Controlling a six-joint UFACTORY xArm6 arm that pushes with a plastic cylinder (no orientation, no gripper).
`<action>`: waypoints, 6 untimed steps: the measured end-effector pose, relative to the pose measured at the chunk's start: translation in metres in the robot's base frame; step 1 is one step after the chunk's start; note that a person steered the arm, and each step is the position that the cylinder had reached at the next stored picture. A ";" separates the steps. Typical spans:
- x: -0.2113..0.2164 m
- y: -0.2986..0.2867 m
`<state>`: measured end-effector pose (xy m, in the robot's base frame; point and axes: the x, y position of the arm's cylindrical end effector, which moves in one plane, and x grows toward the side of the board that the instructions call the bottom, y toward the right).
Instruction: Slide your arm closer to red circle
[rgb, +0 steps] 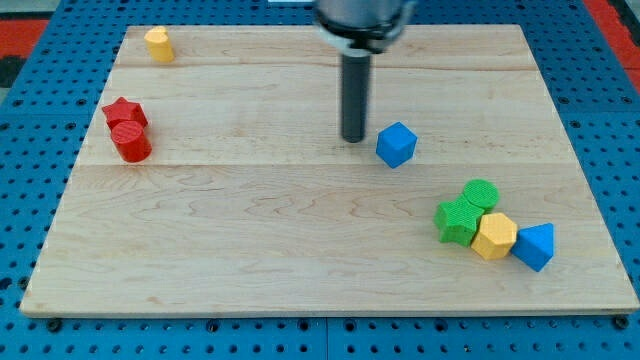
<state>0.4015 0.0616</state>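
Camera view is showing my tip (353, 138) holding nothing, standing just left of the blue cube-like block (396, 144). The red circle block (131, 142), likely light, rigid and easily slid, is sitting well apart at the wooden board's (300, 240) left, touching the red star block (124, 113).

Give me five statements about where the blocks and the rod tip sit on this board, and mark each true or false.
1. My tip is just left of the blue cube. True.
2. The red circle touches the red star. True.
3. My tip is touching the red circle. False: it is far to the circle's right, near the board's middle.
4. The yellow block at the top left stands alone. True.
5. The bottom-right cluster holds only green blocks. False: two green blocks, a yellow hexagon and a blue block sit there together.
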 end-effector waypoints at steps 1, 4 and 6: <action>0.002 0.040; 0.001 -0.014; -0.065 -0.230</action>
